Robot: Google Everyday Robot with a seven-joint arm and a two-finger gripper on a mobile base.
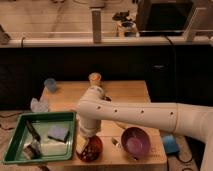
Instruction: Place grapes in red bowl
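Observation:
The red bowl stands at the front edge of the wooden table, just right of the green tray. Small dark reddish berries, the grapes, show inside the bowl. My white arm reaches in from the right and bends down over the bowl. The gripper hangs directly above the bowl, at its rim, and hides part of it. I cannot tell whether the gripper touches the grapes.
A purple bowl sits right of the red bowl. A green tray holding a sponge and dark items is at the left. A blue cup, crumpled plastic and an orange-topped container stand further back.

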